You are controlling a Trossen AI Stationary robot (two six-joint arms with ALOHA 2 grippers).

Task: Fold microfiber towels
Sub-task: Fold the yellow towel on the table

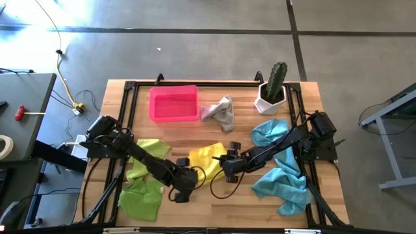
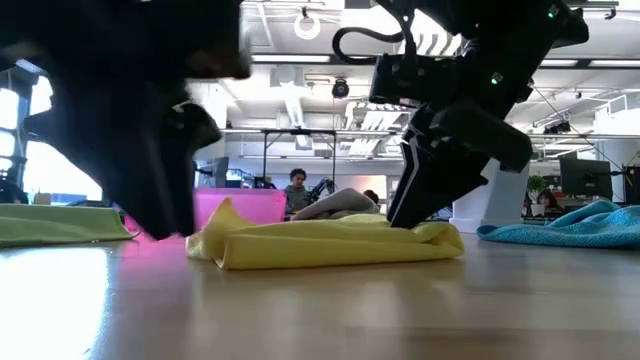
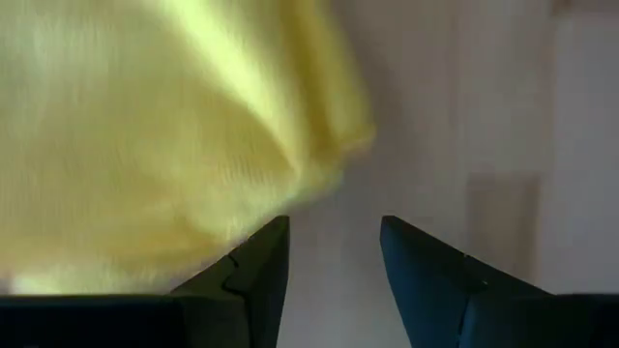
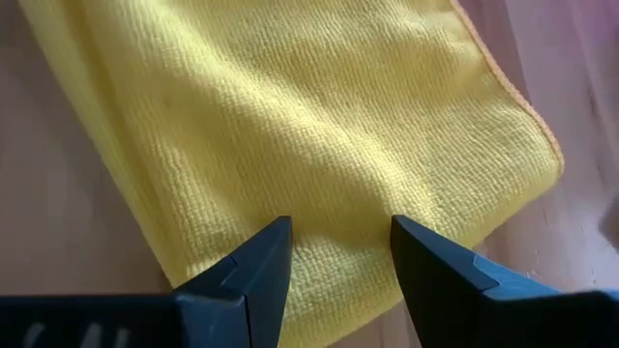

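No writing is legible. The pink tray (image 1: 173, 104) holds nothing. Both grippers hover open-jawed, the left beside the yellow towel (image 1: 207, 158), the right over it.

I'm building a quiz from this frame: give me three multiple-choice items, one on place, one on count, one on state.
1. Where does the cactus stand?
A. by the table's far right corner
B. inside the pink tray
C. on a green towel

2. How many light blue towels lie on the table?
A. none
B. two
C. four

3. How is the pink tray?
A. holding the yellow towel
B. tipped over
C. upright with nothing in it

Answers: 1 A, its white pot sits there; 2 B, both lie at right; 3 C, only its pink floor shows.
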